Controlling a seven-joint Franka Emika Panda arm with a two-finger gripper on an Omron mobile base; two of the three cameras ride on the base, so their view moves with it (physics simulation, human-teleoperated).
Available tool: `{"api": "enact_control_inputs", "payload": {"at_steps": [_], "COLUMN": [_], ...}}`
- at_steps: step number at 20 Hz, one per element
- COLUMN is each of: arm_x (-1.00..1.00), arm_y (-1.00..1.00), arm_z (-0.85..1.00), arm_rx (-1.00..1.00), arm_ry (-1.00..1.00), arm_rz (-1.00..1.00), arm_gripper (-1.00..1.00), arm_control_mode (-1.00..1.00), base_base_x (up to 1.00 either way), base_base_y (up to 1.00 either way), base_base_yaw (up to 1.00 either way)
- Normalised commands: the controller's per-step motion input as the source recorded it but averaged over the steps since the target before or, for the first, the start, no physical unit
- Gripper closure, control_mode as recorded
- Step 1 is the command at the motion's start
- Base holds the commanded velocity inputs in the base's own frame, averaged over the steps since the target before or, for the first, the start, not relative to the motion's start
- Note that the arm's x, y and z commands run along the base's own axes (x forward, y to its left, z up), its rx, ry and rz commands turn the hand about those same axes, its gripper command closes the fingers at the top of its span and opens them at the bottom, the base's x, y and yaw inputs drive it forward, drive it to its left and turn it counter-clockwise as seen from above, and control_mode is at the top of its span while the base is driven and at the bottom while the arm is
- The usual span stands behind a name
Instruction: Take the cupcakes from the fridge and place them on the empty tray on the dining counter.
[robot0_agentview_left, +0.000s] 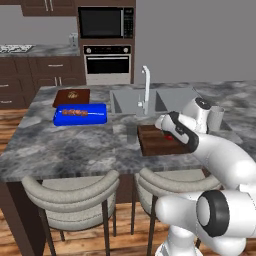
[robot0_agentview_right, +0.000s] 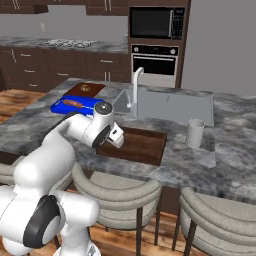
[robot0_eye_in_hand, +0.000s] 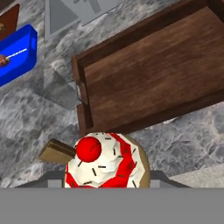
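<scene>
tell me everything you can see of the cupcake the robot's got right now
The cupcake has white frosting with red swirls, dark sprinkles, a red cherry on top and a brown wafer sticking out at one side. It sits upright, close up at the pincer in the hand view, which looks shut on it. It hangs over the grey counter just short of the empty brown tray, not touching it. Its wrapper is hidden.

A home kitchen, rendered. A grey marbled island surface carries an inset sink with a tall faucet at twelve o'clock. Beige stools sit at six. Behind stand a built-in microwave over an oven, dark wood cabinets at ten o'clock, and a plank floor.
</scene>
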Motion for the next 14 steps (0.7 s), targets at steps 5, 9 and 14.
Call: {"api": "enact_control_inputs", "payload": {"at_steps": [5, 9, 14], "arm_x": [0.0, 0.14, 0.49], "arm_y": [0.0, 0.0, 0.0], "arm_z": [-0.02, -0.05, -0.2], "arm_rx": [-0.06, -0.01, 0.0], "arm_ry": [0.0, 0.0, 0.0], "arm_rz": [0.0, 0.02, 0.07], "arm_gripper": [1.0, 1.0, 1.0], "arm_control_mode": [-1.0, -1.0, -1.0], "base_base_x": [0.0, 0.0, 0.0], "base_base_y": [0.0, 0.0, 0.0], "base_base_yaw": [0.0, 0.0, 0.0]}}
